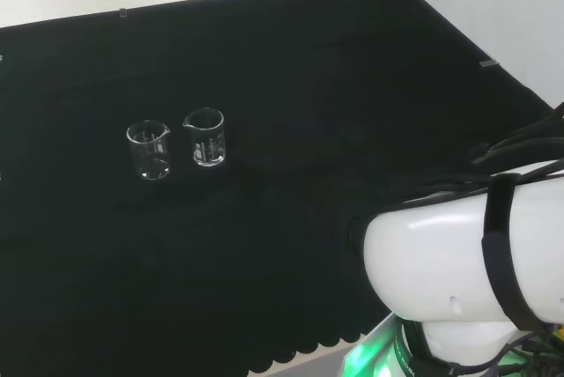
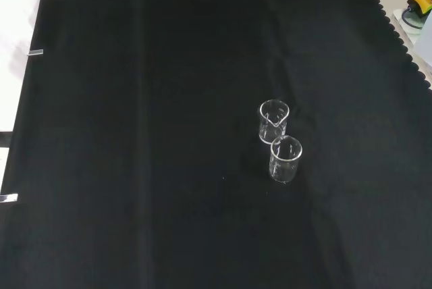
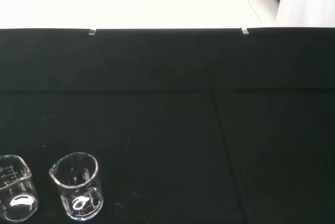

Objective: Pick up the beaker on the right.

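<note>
White arm link [image 1: 458,271] nearest; 2 clear beakers [image 1: 204,137] [image 1: 148,150] upright on black cloth [image 1: 291,69]; hand state can't tell.

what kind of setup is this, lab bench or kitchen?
Most likely a lab-style robot test bench. Two clear glass beakers, the left beaker and the right beaker, stand upright side by side in the head view on a black cloth, with the white arm link at that view's right.

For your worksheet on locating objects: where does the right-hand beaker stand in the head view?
The right beaker stands upright on the black cloth, left of centre, beside the left beaker.
</note>
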You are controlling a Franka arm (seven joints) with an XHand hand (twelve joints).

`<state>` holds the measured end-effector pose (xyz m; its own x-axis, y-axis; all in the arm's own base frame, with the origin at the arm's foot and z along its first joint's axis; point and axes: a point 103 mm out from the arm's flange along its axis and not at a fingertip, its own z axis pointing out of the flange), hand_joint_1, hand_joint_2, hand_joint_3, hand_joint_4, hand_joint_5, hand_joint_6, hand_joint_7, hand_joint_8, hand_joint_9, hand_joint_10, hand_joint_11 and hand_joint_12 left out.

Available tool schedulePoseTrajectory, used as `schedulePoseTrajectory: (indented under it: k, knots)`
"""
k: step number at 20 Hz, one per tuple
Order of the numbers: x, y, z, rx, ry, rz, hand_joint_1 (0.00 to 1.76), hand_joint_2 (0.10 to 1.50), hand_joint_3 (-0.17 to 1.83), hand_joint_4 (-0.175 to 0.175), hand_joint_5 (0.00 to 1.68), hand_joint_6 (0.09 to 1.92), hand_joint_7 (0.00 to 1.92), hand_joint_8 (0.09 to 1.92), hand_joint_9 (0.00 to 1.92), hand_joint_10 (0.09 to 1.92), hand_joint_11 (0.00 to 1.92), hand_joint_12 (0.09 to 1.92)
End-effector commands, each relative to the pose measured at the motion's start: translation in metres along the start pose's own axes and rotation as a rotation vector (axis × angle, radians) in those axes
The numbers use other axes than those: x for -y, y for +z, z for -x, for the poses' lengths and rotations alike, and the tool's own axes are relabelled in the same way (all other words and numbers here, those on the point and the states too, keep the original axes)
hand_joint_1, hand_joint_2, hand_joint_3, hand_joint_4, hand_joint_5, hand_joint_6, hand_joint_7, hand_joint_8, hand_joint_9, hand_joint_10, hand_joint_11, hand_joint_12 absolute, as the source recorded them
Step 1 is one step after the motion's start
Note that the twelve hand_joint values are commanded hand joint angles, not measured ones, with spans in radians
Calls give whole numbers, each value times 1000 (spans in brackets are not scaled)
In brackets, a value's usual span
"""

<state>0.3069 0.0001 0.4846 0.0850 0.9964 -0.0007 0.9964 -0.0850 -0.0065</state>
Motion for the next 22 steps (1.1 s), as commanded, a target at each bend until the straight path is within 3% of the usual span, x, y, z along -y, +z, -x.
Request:
schedulePoseTrajectory:
  k: [1,22]
  knots:
    - [0,0,0,4,0,5,103,1062,803,-37,110,87,12,439,24,638,0,801]
    - [-16,16,3,5,17,-21,103,1079,785,-42,121,87,10,458,13,650,0,781]
